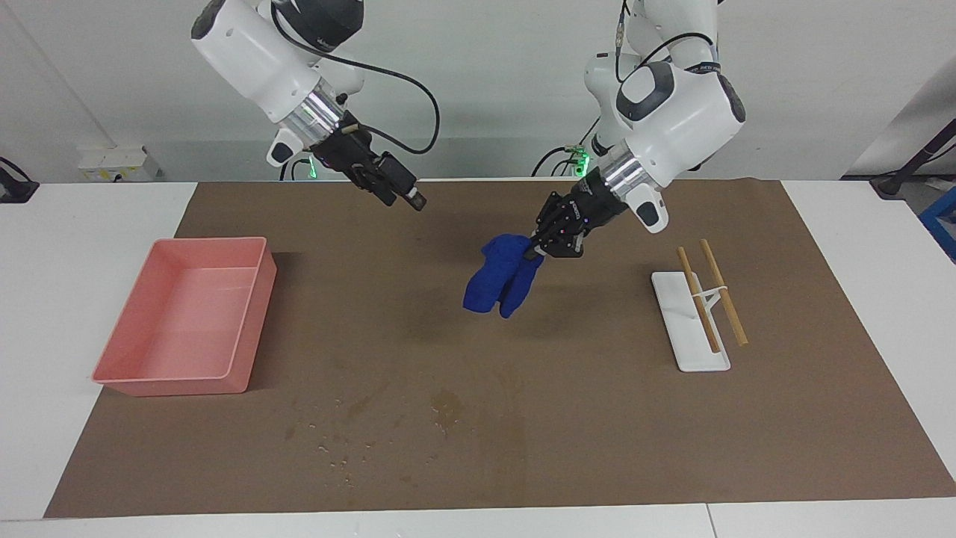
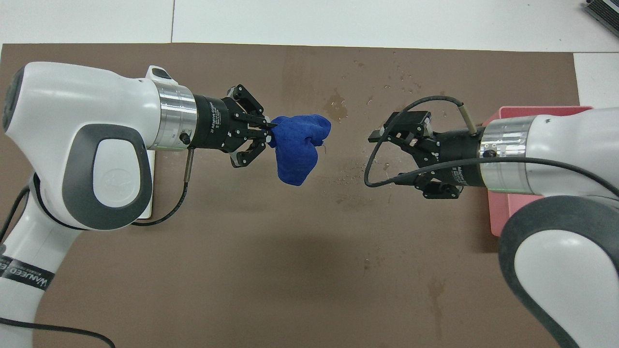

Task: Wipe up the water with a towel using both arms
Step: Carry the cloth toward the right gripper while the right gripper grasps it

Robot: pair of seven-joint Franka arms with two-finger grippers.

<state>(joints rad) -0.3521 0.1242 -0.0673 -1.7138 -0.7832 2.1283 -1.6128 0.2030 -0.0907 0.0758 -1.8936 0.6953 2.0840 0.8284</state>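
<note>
Two white arms are reaching in over the brown mat that is covering the tabletop, both raised in the air. The left claw is hanging over the middle of the mat, its fingertips pinched together on the top edge of the towel. The blue cloth is dangling below that claw in a crumpled bunch, clear of the mat and casting a shadow on it. In the overhead view the left claw is pointing toward the right arm's end of the tabletop with the towel trailing from its tip.

The right claw is hovering over the mat's middle, toward the tray, and it is holding nothing. Its fingers are standing apart, which is showing more plainly from overhead, where the right claw is facing the towel with a gap between them.

The water is lying as dark blotches and small glinting droplets on the part of the mat farthest from the robots, well apart from the hanging towel. A pink tray is sitting at the right arm's end, and a white rack with two wooden rods is sitting at the left arm's end, bare of cloth
</note>
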